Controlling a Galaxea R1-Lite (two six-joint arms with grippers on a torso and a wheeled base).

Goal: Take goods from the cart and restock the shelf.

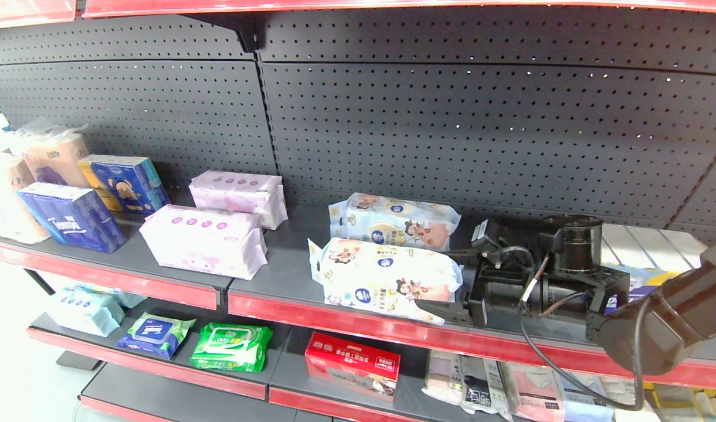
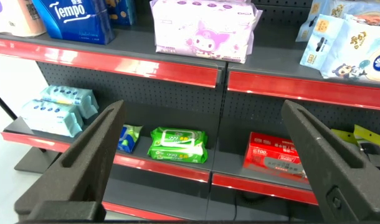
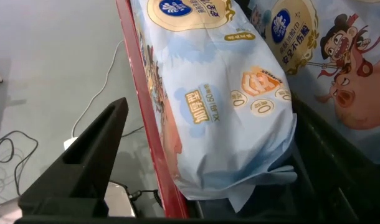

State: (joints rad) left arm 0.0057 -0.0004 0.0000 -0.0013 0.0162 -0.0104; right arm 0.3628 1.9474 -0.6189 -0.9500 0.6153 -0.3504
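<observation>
Two white printed soft packs lie on the black shelf with a red front edge [image 1: 334, 319]. The front pack [image 1: 387, 278] [image 3: 221, 106] rests along that edge, and the rear pack [image 1: 399, 221] [image 3: 327, 62] sits behind it. My right gripper [image 1: 437, 278] [image 3: 212, 124] is open at the front pack's right end. Its fingers straddle that end, and the outer finger [image 3: 96, 155] stands clear of the pack, beyond the red edge. My left gripper [image 2: 202, 106] is open and holds nothing, facing the lower shelves.
Two pink packs [image 1: 202, 240] [image 2: 202, 28] and blue tissue boxes [image 1: 70, 214] fill the shelf's left part. A green wipes pack [image 1: 231, 346] [image 2: 177, 144] and a red box [image 1: 352, 363] [image 2: 274, 155] lie one level down. The pegboard back wall [image 1: 481, 129] rises behind. More goods [image 1: 645, 275] sit behind my right wrist.
</observation>
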